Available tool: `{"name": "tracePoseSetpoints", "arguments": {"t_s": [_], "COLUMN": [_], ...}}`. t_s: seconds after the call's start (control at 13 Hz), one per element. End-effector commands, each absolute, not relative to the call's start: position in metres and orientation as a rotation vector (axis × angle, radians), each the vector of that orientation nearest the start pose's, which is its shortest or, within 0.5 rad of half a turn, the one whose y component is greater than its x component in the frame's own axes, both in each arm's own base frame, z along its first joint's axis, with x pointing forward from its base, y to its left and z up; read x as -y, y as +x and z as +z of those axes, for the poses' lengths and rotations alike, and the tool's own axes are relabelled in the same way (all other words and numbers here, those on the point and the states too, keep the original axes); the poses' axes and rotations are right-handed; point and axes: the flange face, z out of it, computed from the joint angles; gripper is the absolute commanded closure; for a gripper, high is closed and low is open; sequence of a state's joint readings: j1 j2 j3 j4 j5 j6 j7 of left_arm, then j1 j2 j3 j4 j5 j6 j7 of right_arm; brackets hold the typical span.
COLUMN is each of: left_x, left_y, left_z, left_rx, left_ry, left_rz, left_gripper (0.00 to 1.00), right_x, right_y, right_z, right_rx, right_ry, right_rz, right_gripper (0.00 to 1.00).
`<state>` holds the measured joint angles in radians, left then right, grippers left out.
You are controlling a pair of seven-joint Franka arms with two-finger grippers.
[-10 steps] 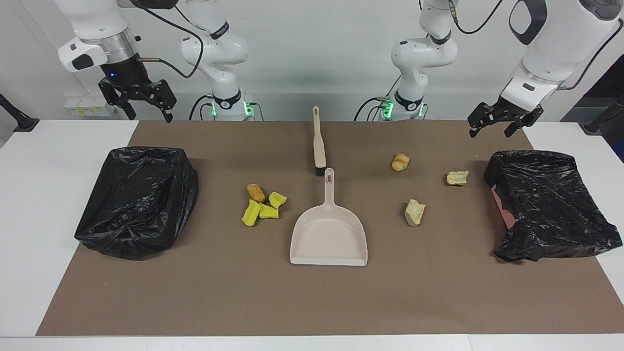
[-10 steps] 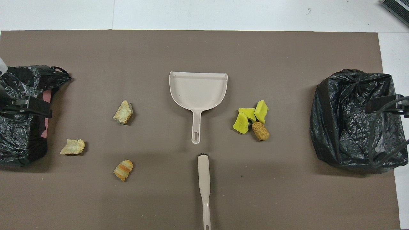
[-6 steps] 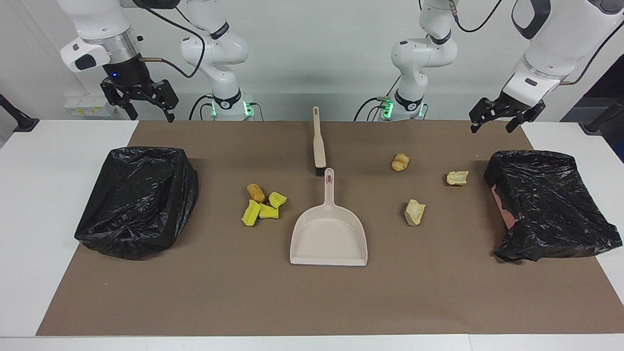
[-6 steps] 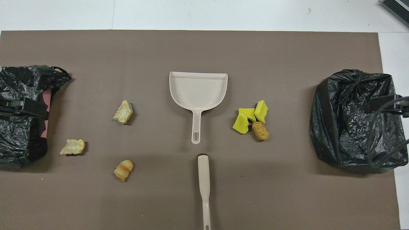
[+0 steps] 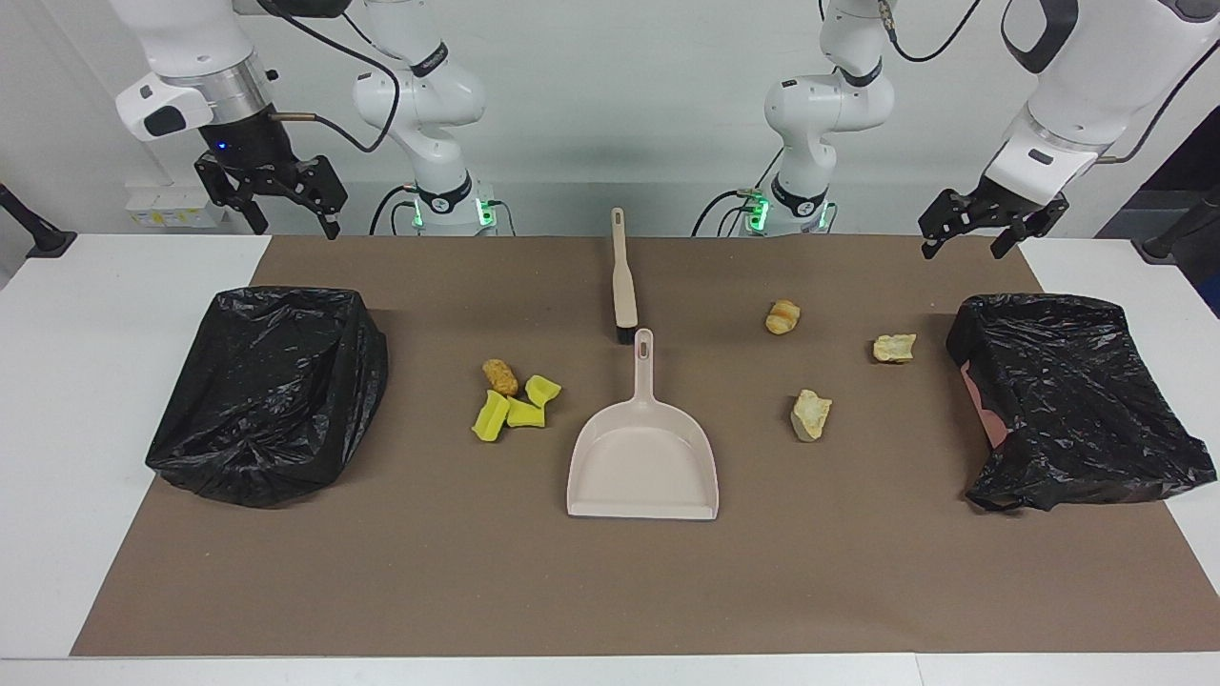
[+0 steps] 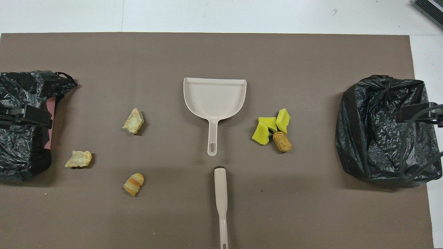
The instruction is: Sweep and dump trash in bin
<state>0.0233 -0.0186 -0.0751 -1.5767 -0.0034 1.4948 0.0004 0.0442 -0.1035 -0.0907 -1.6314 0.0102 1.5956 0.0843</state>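
Both grippers hang empty with fingers spread: the left gripper (image 5: 970,238) and right gripper (image 5: 283,211) over the table's ends. Dustpan (image 5: 643,462) and brush (image 5: 622,276) lie untouched amid scattered scraps (image 5: 515,400).

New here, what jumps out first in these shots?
A beige dustpan lies mid-mat, the brush just nearer the robots. Yellow sponge pieces cluster toward the right arm's end, by one black-bagged bin. Both open grippers, left and right, hang empty.

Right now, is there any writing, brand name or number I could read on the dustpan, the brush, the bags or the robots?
None can be read.
Dustpan, brush, two black bags: no writing shows.
Robot arms: dark bands on the joints, any lettering too small to read.
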Motion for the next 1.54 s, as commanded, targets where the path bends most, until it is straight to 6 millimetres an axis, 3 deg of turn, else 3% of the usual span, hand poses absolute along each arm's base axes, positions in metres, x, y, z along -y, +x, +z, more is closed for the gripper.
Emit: {"name": "tracePoseSetpoints", "arguments": {"t_s": [0.0, 0.31, 1.46], "left_x": [0.029, 0.031, 0.034], "left_y": [0.537, 0.531, 0.524], "left_z": [0.631, 0.629, 0.624], "left_rx": [-0.091, -0.095, -0.107], "left_ry": [-3.131, -3.129, -3.127], "left_rz": [0.072, 0.084, 0.108], "left_gripper": [0.0, 0.0, 0.0], "right_x": [0.024, 0.022, 0.027], "right_y": [0.523, 0.508, 0.508], "right_z": [0.655, 0.646, 0.638], "right_rx": [-0.143, -0.144, -0.156], "right_ry": [-3.114, -3.113, -3.112], "right_rz": [-0.105, -0.04, -0.014], "right_gripper": [0.0, 0.0, 0.0]}}
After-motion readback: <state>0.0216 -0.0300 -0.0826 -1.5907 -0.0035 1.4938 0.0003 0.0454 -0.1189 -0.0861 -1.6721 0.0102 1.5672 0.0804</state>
